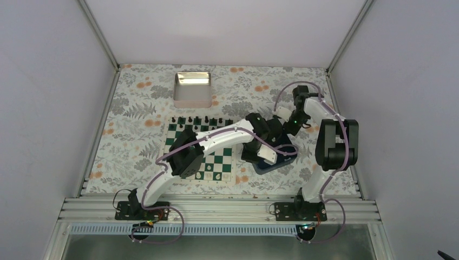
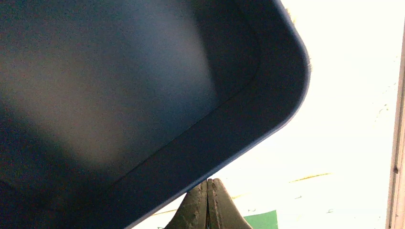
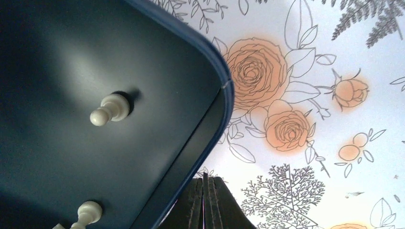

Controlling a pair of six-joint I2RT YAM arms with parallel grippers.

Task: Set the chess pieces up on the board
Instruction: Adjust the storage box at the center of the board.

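Observation:
The green and white board (image 1: 223,160) lies left of centre, and a green square of it shows in the left wrist view (image 2: 261,220). The dark blue tray (image 1: 277,161) sits right of the board. Cream chess pieces lie in the tray: one pawn (image 3: 109,109) and another (image 3: 86,213) below it. My left gripper (image 1: 258,160) (image 2: 208,187) reaches across the board and is shut at the tray's rim (image 2: 267,129). My right gripper (image 1: 288,134) (image 3: 205,183) is shut just outside the tray's rim (image 3: 224,109), with nothing between its fingers. Most of the tray is hidden under the arms from above.
Small black pieces (image 1: 197,120) stand along the board's far edge. A shiny metal tin (image 1: 192,89) stands behind the board. The flowered cloth (image 3: 305,95) covers the table. The left arm lies across the board. Walls close in both sides.

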